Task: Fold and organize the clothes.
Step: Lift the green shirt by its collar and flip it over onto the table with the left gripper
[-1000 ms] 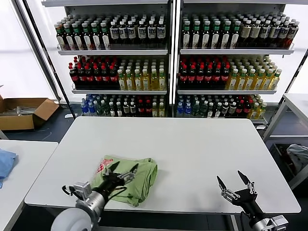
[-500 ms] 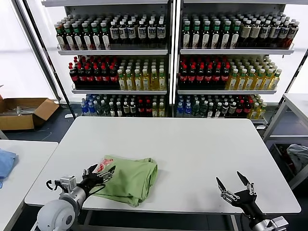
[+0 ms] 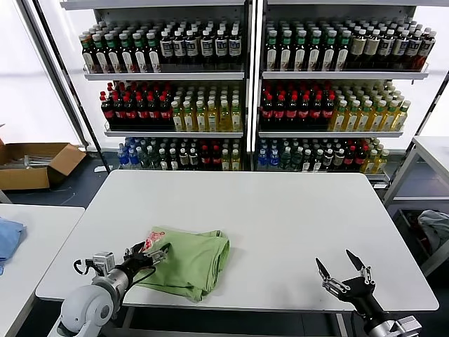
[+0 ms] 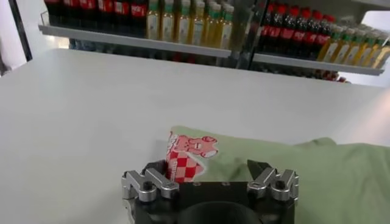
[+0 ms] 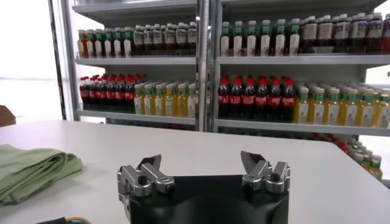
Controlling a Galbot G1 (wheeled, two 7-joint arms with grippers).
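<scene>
My left claw (image 3: 149, 254) hangs low at the near-left part of the desk (image 3: 295, 210), just at the left edge of the polo shirt (image 3: 191, 257). Fingers are spread wide, nothing between them; in the left wrist view the tips stand over the red-white check print (image 4: 184, 159), but I can't tell if they touch the cloth. The shirt lies folded in a compact green bundle, near-left on the desk, w/ the print at its left end. I judge the folding is mostly done, and the claw sits there either to press/tidy the edge or to leave it.

My right claw (image 3: 346, 274) is parked at the near-right edge of the desk, also released and empty, well apart from the shirt. It waits, I think, because the bundle is small enough for one arm.

Around: bottle shelves (image 3: 245, 84) behind the desk at the far side, a cardboard box (image 3: 35, 163) on the floor far left, a blue cloth (image 3: 8, 237) on a side table left. Nothing stands between claws and shirt; the rest of the desk surface carries no other item that I see.
</scene>
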